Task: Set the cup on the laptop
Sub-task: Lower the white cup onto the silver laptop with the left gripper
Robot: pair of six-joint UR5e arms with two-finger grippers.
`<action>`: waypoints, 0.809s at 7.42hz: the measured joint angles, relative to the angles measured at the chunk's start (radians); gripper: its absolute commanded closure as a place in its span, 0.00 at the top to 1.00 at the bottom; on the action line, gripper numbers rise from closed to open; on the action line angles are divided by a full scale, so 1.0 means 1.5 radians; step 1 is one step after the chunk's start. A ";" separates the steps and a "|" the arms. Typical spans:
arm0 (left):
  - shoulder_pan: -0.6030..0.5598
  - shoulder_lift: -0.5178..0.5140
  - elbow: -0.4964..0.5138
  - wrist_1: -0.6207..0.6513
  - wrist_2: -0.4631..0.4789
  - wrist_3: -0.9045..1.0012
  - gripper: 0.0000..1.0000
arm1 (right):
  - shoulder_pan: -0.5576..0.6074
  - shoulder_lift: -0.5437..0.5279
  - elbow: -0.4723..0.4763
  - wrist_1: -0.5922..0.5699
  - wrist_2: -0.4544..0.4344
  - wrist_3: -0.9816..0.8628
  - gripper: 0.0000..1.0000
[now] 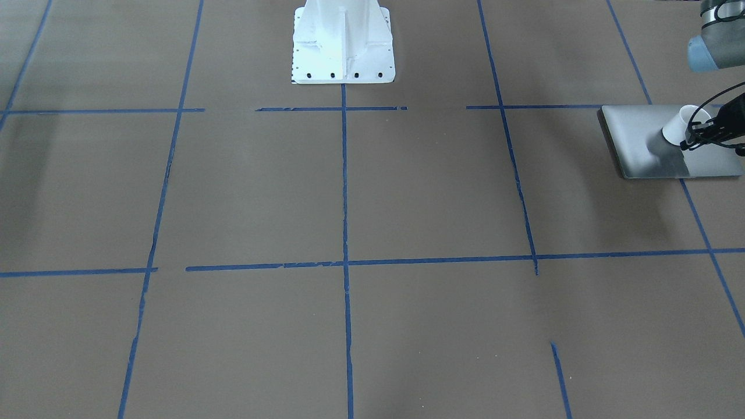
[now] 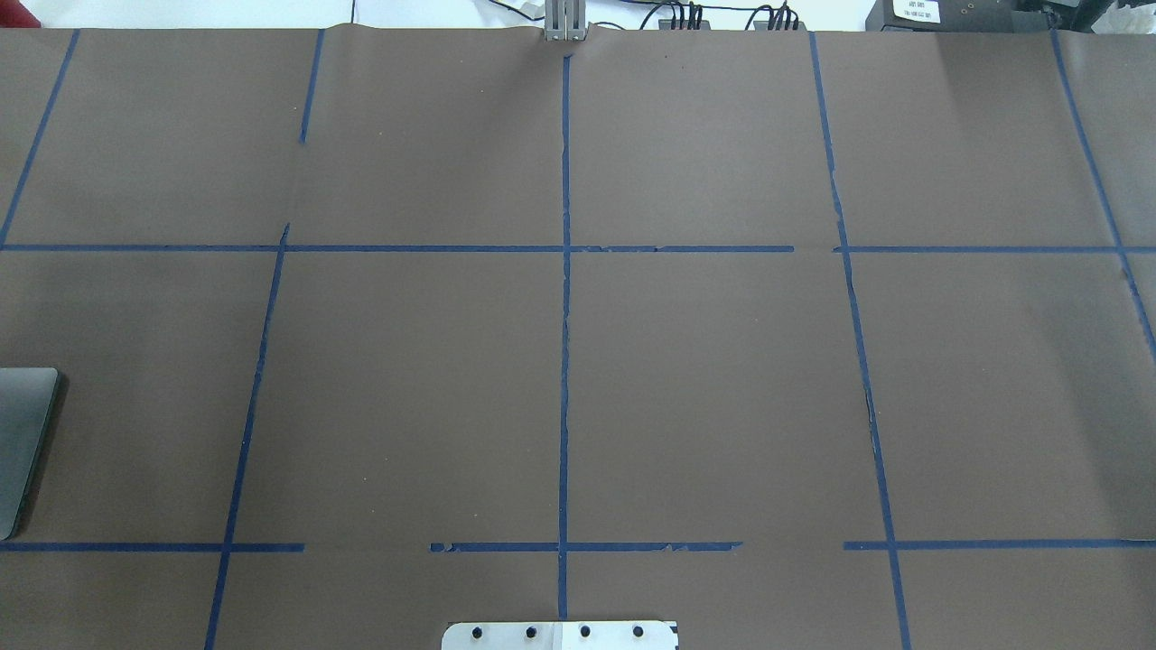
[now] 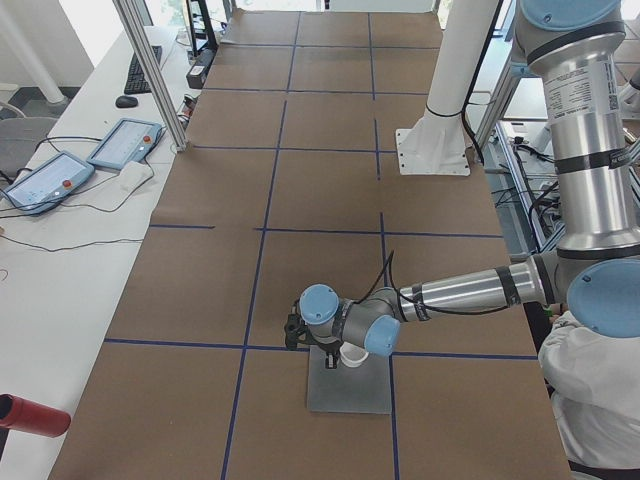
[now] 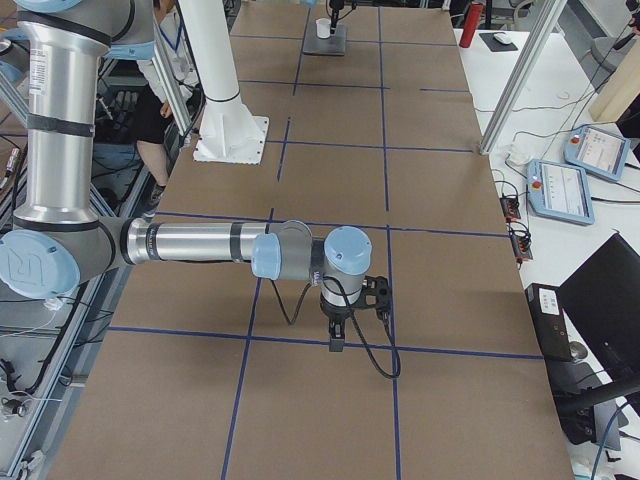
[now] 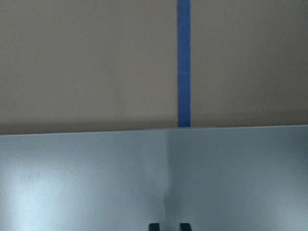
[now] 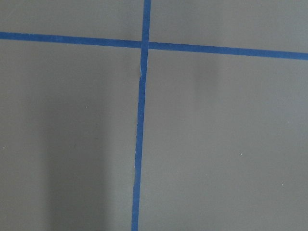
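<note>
Where the worktop (image 1: 407,192) ends at its left edge, nearer the robot's side, the cup (image 1: 680,125) stands on the lid of the laptop (image 1: 634,139). The left tool (image 5: 168,227) hangs right beside the cup, pointing down. Its fingertips (image 5: 184,226) show only a narrow gap, and I cannot tell whether they pinch anything. The left arm (image 3: 470,290) reaches out low and level, wrist bent down. Toward the right edge, the right arm (image 4: 190,243) holds its forearm level. The right tool (image 4: 336,340) aims straight down over bare paper; whether its fingers are apart or together, I cannot tell.
</note>
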 measured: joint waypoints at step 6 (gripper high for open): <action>-0.017 0.000 -0.052 0.025 -0.005 0.049 0.99 | 0.000 0.000 0.000 0.000 0.000 0.000 1.00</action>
